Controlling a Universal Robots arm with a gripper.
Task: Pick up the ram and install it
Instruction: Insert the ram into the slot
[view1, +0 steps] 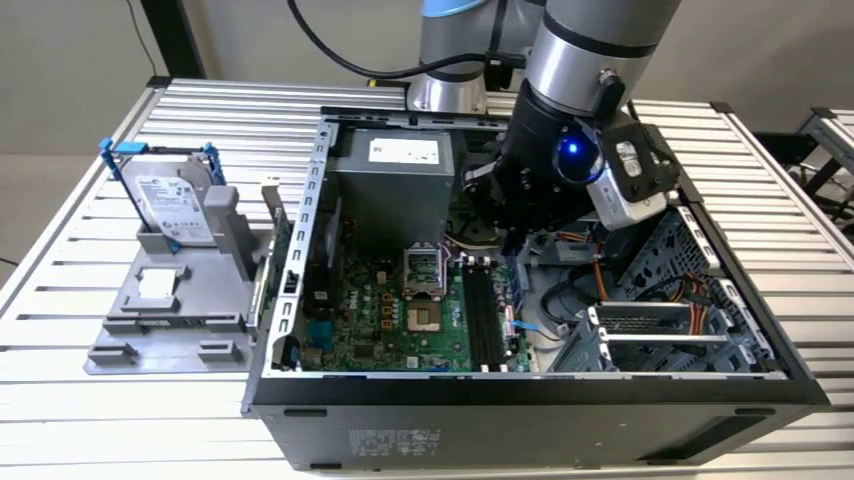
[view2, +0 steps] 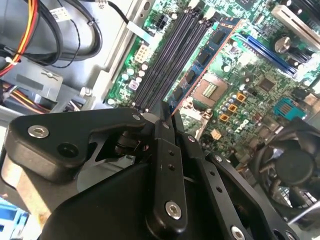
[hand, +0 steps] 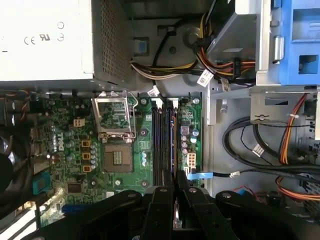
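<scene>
In the second wrist view my gripper (view2: 167, 114) is shut on the ram (view2: 206, 54), a long thin blue board with black chips and an orange edge. The stick runs lengthwise beside the black motherboard slots (view2: 167, 57). The first wrist view shows the fingertips (hand: 161, 192) pressed together at the near end of the slots (hand: 161, 140), with the ram (hand: 173, 145) edge-on as a thin line along them. Whether it touches a slot, I cannot tell. In the exterior view the gripper (view1: 514, 238) hangs inside the open computer case (view1: 534, 385), above the slots (view1: 487, 320).
Around the slots are the power supply (view1: 394, 165), the bare processor socket (hand: 117, 150) and bundled cables (hand: 260, 145). A drive cage (view1: 667, 335) fills the case at the exterior view's right. Outside it, a silver hard drive with blue rails (view1: 174, 205) stands on a grey fixture (view1: 160, 320).
</scene>
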